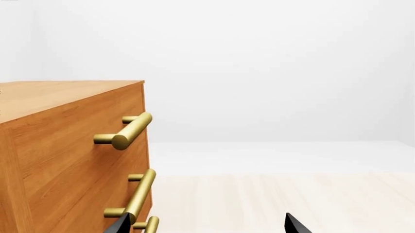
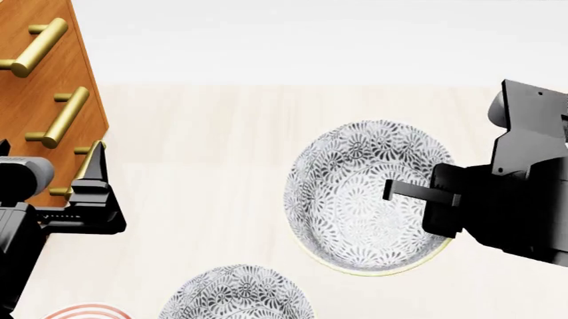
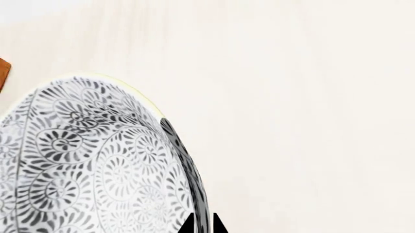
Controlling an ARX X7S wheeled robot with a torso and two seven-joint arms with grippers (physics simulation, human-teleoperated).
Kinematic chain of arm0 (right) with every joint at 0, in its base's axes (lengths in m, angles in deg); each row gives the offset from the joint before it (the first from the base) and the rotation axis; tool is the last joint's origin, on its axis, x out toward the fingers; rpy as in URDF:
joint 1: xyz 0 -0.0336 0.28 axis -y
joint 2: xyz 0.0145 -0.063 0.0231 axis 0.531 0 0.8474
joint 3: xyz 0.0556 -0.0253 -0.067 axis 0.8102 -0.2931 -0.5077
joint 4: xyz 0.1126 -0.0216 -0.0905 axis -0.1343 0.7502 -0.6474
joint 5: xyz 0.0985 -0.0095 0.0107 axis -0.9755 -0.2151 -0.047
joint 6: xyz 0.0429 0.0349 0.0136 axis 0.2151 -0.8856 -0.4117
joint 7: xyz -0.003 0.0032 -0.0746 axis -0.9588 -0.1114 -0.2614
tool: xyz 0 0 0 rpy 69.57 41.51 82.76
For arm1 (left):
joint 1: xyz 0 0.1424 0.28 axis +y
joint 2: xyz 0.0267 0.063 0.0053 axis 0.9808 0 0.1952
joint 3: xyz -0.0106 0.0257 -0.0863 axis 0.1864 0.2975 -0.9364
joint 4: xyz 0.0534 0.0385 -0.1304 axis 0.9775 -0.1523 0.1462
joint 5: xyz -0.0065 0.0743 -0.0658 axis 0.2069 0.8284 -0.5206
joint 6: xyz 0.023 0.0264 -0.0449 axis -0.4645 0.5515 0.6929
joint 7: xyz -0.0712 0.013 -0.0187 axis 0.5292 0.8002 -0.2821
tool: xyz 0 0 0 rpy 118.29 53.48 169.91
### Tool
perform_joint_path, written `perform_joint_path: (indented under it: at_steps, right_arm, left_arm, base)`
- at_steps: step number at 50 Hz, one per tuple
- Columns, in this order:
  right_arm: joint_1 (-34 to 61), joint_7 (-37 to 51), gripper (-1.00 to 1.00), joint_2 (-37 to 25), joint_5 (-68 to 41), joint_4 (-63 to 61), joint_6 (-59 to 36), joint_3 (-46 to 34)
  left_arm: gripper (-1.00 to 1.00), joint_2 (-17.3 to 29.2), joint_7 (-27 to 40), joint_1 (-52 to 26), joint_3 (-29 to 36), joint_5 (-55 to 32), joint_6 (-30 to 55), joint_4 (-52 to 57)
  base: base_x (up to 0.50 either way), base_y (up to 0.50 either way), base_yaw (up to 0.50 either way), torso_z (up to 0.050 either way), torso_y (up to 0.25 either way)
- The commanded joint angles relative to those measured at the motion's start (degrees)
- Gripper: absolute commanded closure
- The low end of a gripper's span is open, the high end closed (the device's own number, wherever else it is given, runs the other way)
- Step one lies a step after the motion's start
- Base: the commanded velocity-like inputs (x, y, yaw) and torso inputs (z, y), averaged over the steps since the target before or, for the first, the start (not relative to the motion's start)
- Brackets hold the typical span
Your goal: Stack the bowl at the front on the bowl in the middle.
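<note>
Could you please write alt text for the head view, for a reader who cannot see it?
The right gripper holds a flower-patterned bowl by its rim above a pale wooden surface. A second matching bowl sits at the bottom edge beside a red-ringed plate; the left gripper hangs near a wooden drawer cabinet.

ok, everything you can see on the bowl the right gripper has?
The held bowl is deep and round, with a grey-and-white flower pattern inside and out and a pale yellow-green rim. It looks like glazed ceramic and is empty. It sits tilted, larger in view than the bowl below it. The right gripper pinches its wall, one of the fingers inside.
</note>
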Motion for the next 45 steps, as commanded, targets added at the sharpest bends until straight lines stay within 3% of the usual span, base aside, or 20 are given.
perform_joint_path:
  at_steps: [1,10,20,45]
  right_arm:
    - [1.5,19.8,1.00,-3.1,-28.6,-9.7,3.0,-7.3]
    - [1.6,22.6,1.00,-4.6,-40.4,-23.2,10.9,-16.6]
    - [-0.7,19.6,1.00,-1.9,-39.1,-28.0,11.6,-20.4]
    - [-7.6,4.7,1.00,5.4,-19.3,-21.2,3.8,-16.7]
  left_arm:
    - [-1.00,0.3,0.3,-0.3,-0.1,-0.4,0.2,0.2]
    - [-1.00,0.4,0.6,-0.2,-0.2,-0.9,0.4,0.5]
    - [-1.00,0.5,0.9,-0.8,-0.5,-1.5,0.8,0.5]
    - [-1.00,1.0,1.3,-0.1,0.2,-1.8,0.2,0.5]
  base:
    - [0.00,0.00,0.00,0.000,0.000]
    - [0.00,0.00,0.00,0.000,0.000]
    - [0.00,0.00,0.00,0.000,0.000]
    - [0.00,0.00,0.00,0.000,0.000]
